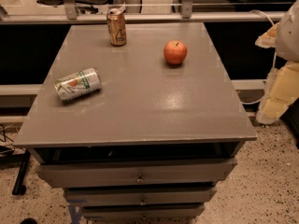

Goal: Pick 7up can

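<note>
The 7up can (77, 84) is silvery-white with green stripes and an orange-red spot. It lies on its side on the grey cabinet top (140, 106), near the left edge. My gripper (280, 78) is at the right edge of the camera view, a white and yellowish shape off the cabinet's right side. It is far from the can and touches nothing on the top.
A gold-tan can (117, 27) stands upright at the back of the top. A red apple (175, 52) sits at the back right. Drawers (140, 176) are below the front edge. A railing (140, 17) runs behind the cabinet.
</note>
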`<state>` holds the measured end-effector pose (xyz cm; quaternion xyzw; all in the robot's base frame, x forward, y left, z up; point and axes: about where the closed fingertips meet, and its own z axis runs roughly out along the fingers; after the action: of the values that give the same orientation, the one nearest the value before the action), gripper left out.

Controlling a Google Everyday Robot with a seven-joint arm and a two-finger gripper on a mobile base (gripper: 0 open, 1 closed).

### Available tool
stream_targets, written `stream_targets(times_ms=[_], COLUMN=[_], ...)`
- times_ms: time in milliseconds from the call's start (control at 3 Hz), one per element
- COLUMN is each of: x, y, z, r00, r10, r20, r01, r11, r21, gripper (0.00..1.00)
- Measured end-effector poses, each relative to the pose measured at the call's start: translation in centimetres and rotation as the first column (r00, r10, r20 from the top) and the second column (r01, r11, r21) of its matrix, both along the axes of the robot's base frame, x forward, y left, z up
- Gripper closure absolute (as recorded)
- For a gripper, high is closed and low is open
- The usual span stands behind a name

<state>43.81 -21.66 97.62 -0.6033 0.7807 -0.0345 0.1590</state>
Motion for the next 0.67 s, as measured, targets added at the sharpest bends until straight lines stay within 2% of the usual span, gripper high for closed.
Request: stream_targets(times_ms=[333,667], x=[0.0,0.8], y=[0.0,1.0], z=[0.0,-0.5], r00=[1.0,0.9993], r10=[0.0,0.026], r20=[0.0,0.026], r01=[0.0,-0.027], r11=[1.0,0.998], r21=[0.0,0.062], gripper=[0.0,0.0])
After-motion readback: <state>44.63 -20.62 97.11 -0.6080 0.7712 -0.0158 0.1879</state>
